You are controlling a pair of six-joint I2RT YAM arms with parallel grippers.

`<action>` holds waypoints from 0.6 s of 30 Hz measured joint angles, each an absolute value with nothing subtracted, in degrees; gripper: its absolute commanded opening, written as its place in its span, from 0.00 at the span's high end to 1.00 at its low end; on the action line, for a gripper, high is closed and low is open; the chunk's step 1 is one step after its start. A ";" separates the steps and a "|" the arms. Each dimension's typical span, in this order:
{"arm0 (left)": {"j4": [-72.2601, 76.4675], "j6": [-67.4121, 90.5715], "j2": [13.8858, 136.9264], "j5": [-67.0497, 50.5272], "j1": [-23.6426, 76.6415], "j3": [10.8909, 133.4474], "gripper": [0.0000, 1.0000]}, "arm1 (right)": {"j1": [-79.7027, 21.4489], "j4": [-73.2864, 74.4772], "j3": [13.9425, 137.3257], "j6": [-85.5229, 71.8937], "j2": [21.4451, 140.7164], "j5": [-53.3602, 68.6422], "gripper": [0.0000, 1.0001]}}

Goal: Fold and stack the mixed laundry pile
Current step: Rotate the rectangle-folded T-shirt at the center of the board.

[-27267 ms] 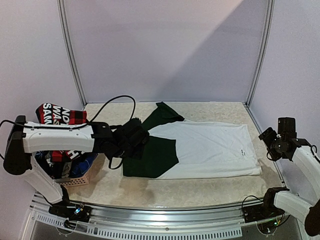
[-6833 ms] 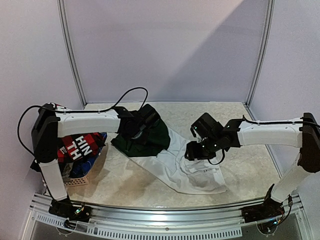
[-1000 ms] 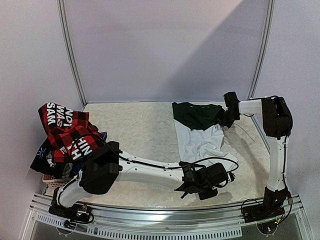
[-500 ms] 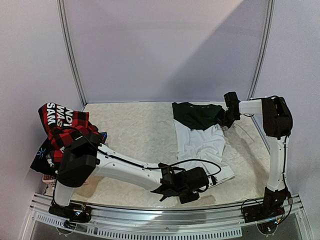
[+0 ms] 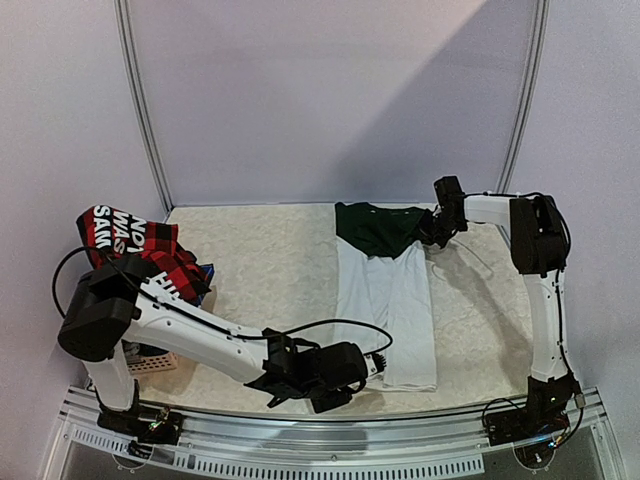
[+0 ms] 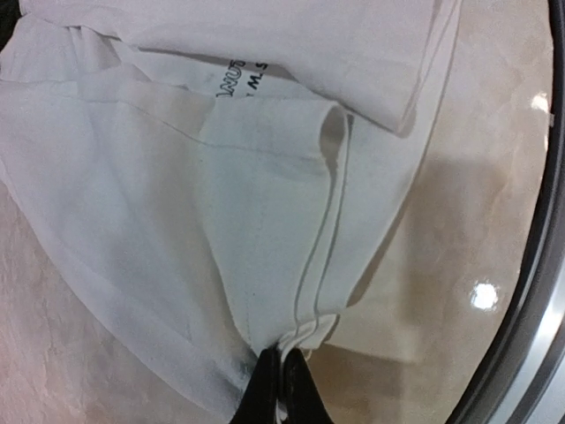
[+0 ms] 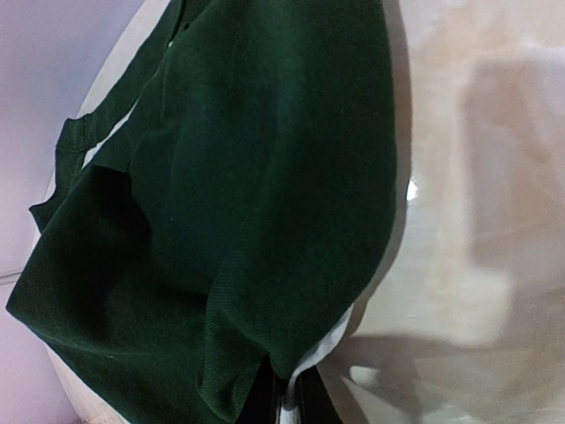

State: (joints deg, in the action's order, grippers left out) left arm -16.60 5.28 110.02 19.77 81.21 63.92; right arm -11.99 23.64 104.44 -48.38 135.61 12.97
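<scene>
Though stretched long, soft T-shirt (image 5: 392, 300) wrinkles.

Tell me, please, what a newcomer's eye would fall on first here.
The white-and-dark-green T-shirt lies stretched in a long strip on the right half of the table, pinched at its near white hem by the left gripper and at its far green end by the right gripper. At the left edge, a red-black plaid shirt with white lettering is heaped over a basket.

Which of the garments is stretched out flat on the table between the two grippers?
The white T-shirt with the dark green top; the red-black plaid shirt lies heaped at the left edge instead.
</scene>
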 measured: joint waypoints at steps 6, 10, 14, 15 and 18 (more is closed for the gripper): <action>-16.43 7.11 106.00 21.04 81.14 59.31 1.00 | -14.37 26.55 110.91 -48.12 138.85 14.06 1.00; -15.55 7.70 105.36 20.38 81.12 58.08 1.00 | -15.64 27.88 114.28 -46.57 140.88 14.55 1.00; -14.52 7.79 105.38 18.81 81.12 58.08 1.00 | -15.86 28.82 113.51 -44.73 141.03 13.54 0.89; -14.15 7.77 105.38 18.46 81.12 58.08 1.00 | -15.75 28.18 112.51 -44.21 140.62 13.10 0.83; -13.23 7.77 105.38 17.58 81.12 58.08 1.00 | -15.35 26.72 107.98 -43.09 137.86 12.14 0.57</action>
